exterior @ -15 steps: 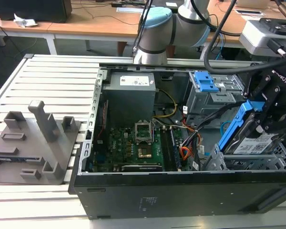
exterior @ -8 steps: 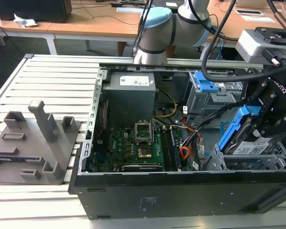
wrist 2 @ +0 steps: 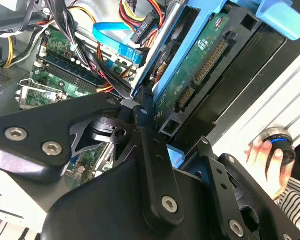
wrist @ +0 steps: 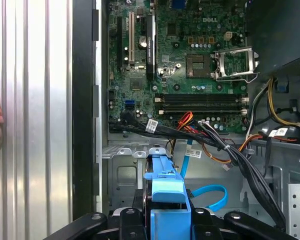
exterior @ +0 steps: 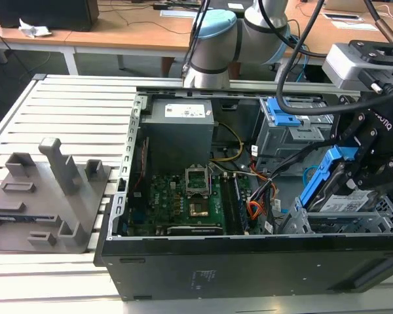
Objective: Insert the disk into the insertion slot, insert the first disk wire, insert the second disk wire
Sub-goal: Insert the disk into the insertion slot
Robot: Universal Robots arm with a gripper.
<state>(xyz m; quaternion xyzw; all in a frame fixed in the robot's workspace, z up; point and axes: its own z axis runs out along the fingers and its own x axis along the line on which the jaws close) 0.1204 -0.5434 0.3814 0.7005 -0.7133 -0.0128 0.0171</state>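
Over the insertion slot [exterior: 386, 219], at the exterior view's right end of the open computer case [exterior: 249, 268], the gripper [exterior: 357, 176] is clenched on the disk [exterior: 344, 199]. One black finger [wrist 2: 145, 125] presses against the bright blue carrier in the second wrist view. The disk is not seated. It hangs steeply tilted above the slot, its long axis leaning, with the labelled face turned up and away from the motherboard [exterior: 183, 196]. Its lower end dips toward the slot's grey perforated frame; whether the two touch cannot be told. The slot therefore lies directly beneath and just beyond the tool, and by the look of it the disk must come level with the slot before it can slide home. Beside the slot, on the motherboard side, the second disk wire [wrist: 215, 192] curls loose in a light blue loop, its plug unattached to the drive. Behind the slot stands the taller cage [exterior: 285, 124] with its blue latch. Well apart from the slot, outside the case wall, a person's hand [wrist 2: 267, 160] rests on a round control.
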